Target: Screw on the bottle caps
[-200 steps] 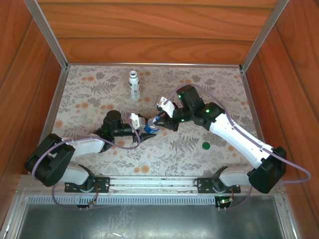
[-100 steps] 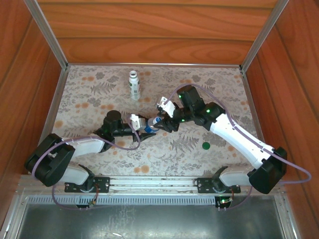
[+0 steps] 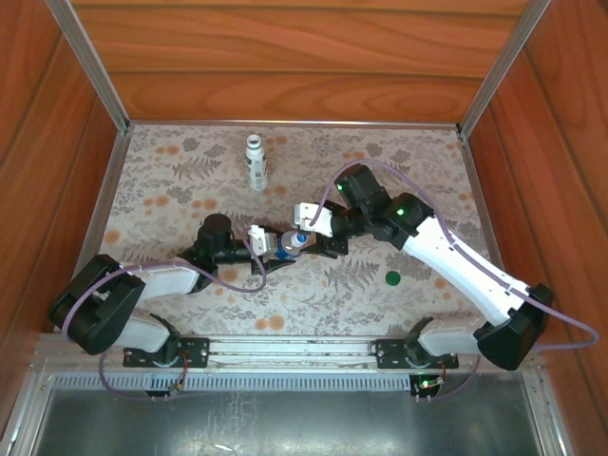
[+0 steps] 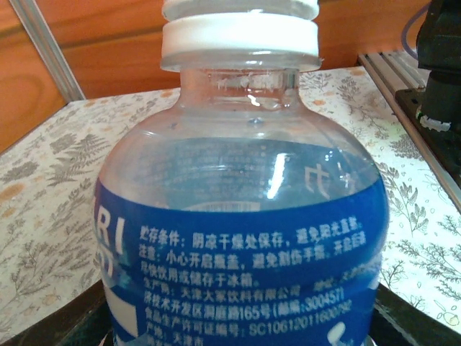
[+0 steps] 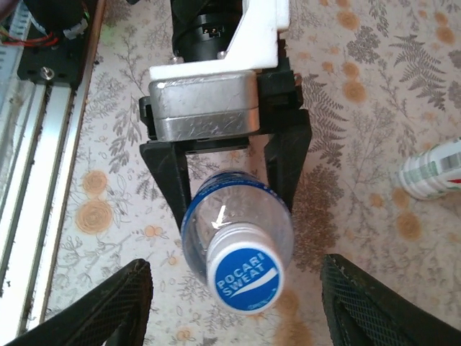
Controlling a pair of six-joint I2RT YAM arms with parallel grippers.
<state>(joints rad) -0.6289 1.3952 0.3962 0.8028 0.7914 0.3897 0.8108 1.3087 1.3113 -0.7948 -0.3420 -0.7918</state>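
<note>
1. My left fingers (image 5: 167, 176) are clamped on the body of the Pocari Sweat bottle (image 5: 216, 220), one on each side. They hold it off the surface (image 3: 171, 190) near the middle, with its neck aimed right toward my other arm.
2. The blue cap (image 5: 243, 281) sits on the bottle's neck and looks square to it. I cannot tell from here whether it is fully tight.
3. My right fingers (image 5: 108, 306) are spread wide. One stands on each side of the blue cap, both well apart from it and gripping nothing.
4. My reading of the step: the first bottle is being capped, and I am either between twists or done with it.
5. If there is more turning to do, I should close the right fingers squarely on the cap rim and rotate. The left grip must stay firm so the bottle does not spin with it.
6. Work left: the dark green cap (image 3: 392, 278) lies loose on the surface to the near right, under my right arm.
7. The white bottle (image 3: 256, 163) waits at the far side, left of centre, well apart from its cap.
8. That pair calls for setting this bottle down first, which frees a hand.
</note>
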